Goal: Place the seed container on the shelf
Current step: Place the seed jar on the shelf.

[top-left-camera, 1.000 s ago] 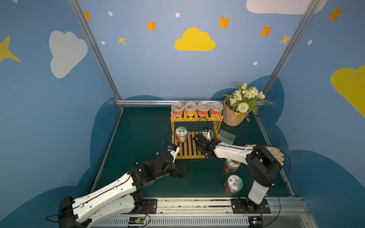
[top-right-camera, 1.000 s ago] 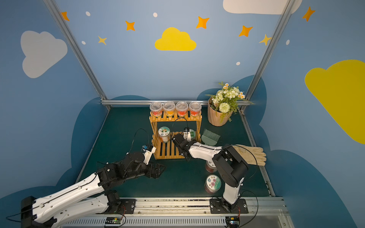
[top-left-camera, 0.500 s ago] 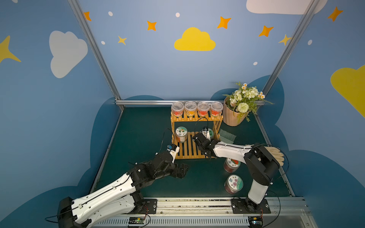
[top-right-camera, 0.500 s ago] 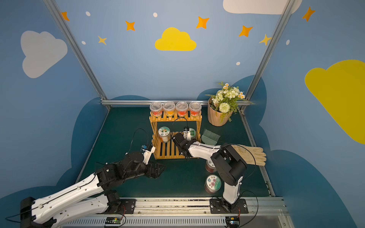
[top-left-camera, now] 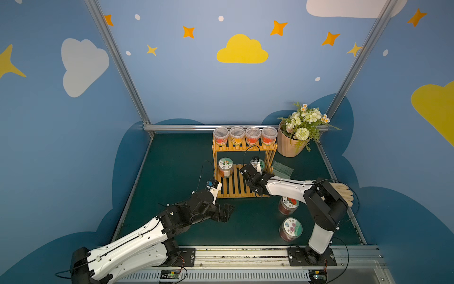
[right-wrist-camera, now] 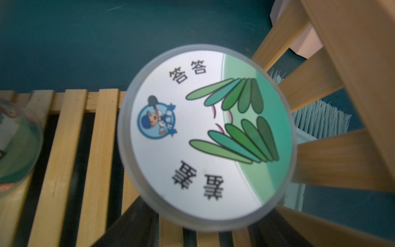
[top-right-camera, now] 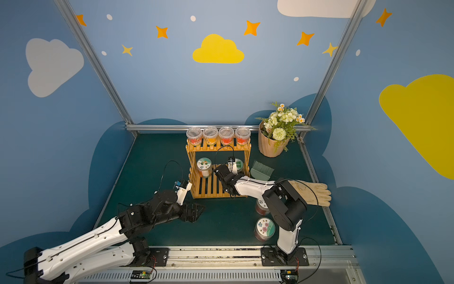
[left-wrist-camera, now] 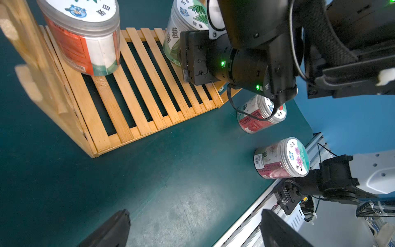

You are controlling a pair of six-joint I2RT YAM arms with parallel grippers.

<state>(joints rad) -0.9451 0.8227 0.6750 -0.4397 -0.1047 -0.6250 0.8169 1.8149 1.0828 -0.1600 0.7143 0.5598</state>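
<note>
The seed container [right-wrist-camera: 205,136], a clear jar with a white and green leaf lid, is at the back right of the lower tier of the shelf [top-left-camera: 233,186], next to its slatted side. It looks slightly tilted in the left wrist view [left-wrist-camera: 186,25]. My right gripper [right-wrist-camera: 205,222] is shut on it, with a dark finger on each side of the jar below the lid. In both top views the wrist covers most of the jar [top-left-camera: 261,163] [top-right-camera: 238,163]. My left gripper [left-wrist-camera: 194,226] hangs open over the green mat in front of the shelf [left-wrist-camera: 141,102], holding nothing.
An orange-labelled jar [top-left-camera: 225,167] stands at the left of the lower tier. Several lidded cups [top-left-camera: 244,135] fill the top tier. Two red jars [top-left-camera: 288,204] [top-left-camera: 290,229] stand on the mat near my right arm. A flowerpot [top-left-camera: 292,142], a green brush [top-left-camera: 282,169] and a glove [top-left-camera: 342,193] lie to the right.
My right arm's elbow has shifted slightly while its gripper stays at the lower tier with the jar. The left arm has moved slightly back and to the left.
</note>
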